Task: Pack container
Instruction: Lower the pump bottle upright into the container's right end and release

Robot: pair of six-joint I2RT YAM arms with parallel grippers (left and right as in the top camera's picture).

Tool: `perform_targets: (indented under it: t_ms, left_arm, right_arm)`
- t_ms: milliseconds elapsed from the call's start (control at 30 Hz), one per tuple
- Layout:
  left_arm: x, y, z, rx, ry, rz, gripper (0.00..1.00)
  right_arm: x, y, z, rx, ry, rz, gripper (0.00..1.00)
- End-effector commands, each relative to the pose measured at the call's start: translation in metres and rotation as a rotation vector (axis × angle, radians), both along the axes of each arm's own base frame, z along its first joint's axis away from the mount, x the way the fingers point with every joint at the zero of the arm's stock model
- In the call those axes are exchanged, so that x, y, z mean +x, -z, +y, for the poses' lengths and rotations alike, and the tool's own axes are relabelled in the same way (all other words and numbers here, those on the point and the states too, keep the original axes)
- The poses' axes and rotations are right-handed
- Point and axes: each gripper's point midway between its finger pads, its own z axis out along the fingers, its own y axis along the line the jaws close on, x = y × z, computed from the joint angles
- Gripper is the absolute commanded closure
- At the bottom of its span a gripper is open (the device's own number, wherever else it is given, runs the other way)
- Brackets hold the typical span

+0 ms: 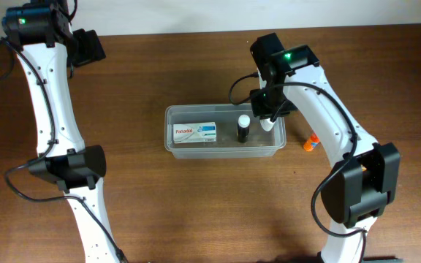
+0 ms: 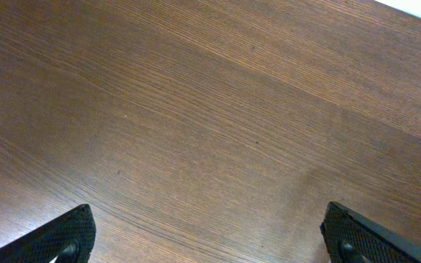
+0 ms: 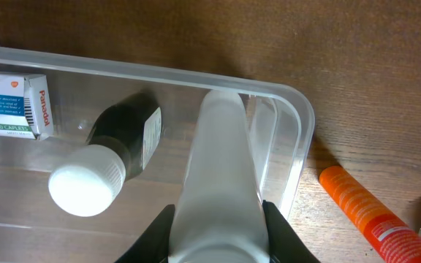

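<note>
- We find the right gripper (image 3: 218, 237) clamped on a pale translucent bottle (image 3: 221, 161), one finger on each flank. The bottle points down into the right end of the container (image 3: 302, 117).
- We cannot tell whether the bottle's far end touches the container floor.
- Just beside the held bottle, inside the container, a dark bottle (image 3: 123, 142) with a white cap appears to stand upright. A Panadol box (image 3: 17, 106) lies further left.
- The container sits mid-table on the wooden table (image 2: 210, 102).
- An orange tube (image 3: 360, 212) stands on the wood outside, near the container's right end.
- The left gripper (image 2: 210, 241) has its jaws wide apart on nothing, over bare wood, well apart from the container.
- Our judgement is that two items are packed and a third is going in but not yet released. The orange tube at least remains.
- The right wrist view alone shows the grip, plus a small clear item at its corner that is too cropped to name.
- The overhead view alone shows the whole container and both arms.
</note>
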Motion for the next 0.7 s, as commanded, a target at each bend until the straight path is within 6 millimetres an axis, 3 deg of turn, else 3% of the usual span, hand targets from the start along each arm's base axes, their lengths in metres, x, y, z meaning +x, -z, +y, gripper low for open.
perform_targets:
  t_ms: [0,667]
  left_arm:
    - [-0.002,-0.008,0.003,0.018,0.008,-0.016,0.00]
    - [-0.002,-0.008,0.002,0.018,0.009,-0.016,0.01]
  right_arm:
    - [0.001,-0.003,-0.004,-0.018,0.011,-0.017,0.78]
    - [0.003,0.025,-0.003,-0.036,0.011,0.037,0.78]
